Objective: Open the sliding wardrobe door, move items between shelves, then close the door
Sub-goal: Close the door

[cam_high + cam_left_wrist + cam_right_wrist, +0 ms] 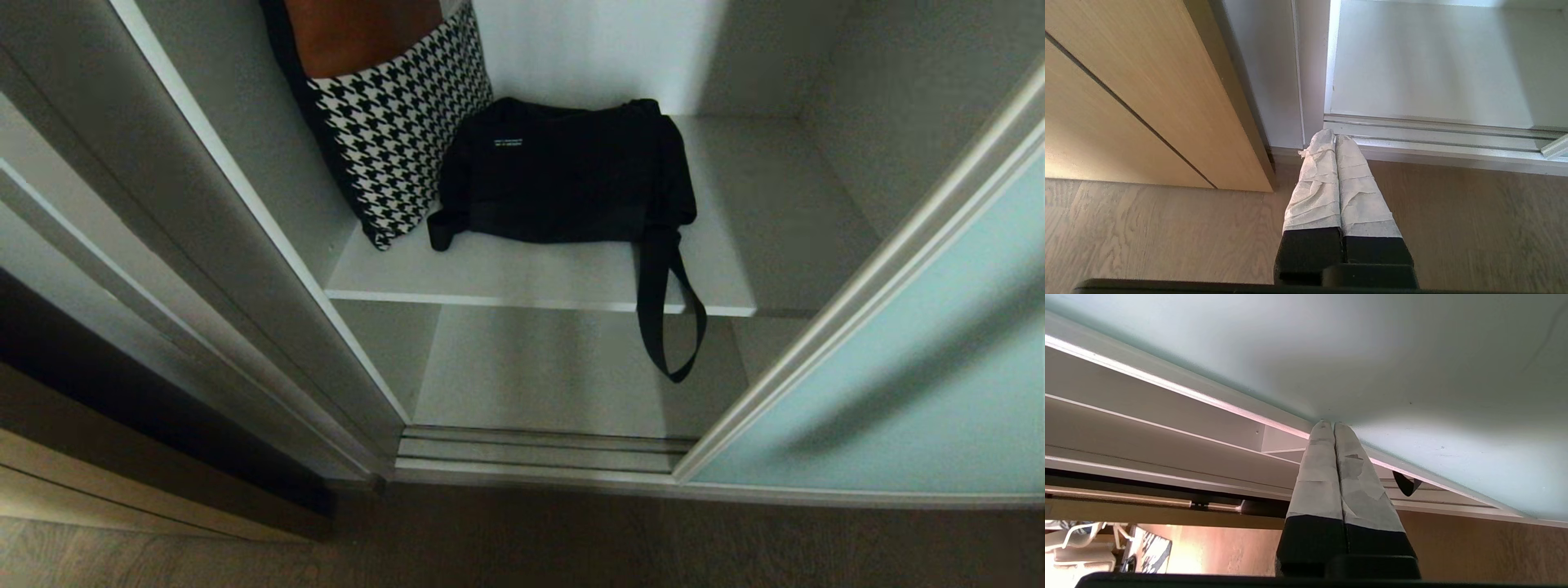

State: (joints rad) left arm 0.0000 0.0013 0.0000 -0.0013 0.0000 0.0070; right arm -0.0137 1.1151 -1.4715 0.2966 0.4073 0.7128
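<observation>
Floor [522, 539] of grey-brown wood nearest, then the silver door track [539, 451]. Left gripper [1335, 139] hangs low over the floor by the wood panel [1126, 102], taped fingers pressed together, empty. Right gripper [1329, 425] also closed and empty, tips at the frosted glass of the sliding wardrobe door [922, 367], which stands slid to the right. Past the bare lower shelf [563, 367], black bag [563, 171] lies on the upper shelf [522, 278], strap [671, 314] dangling over the front edge. Houndstooth cushion [392, 139] leans beside it, touching.
</observation>
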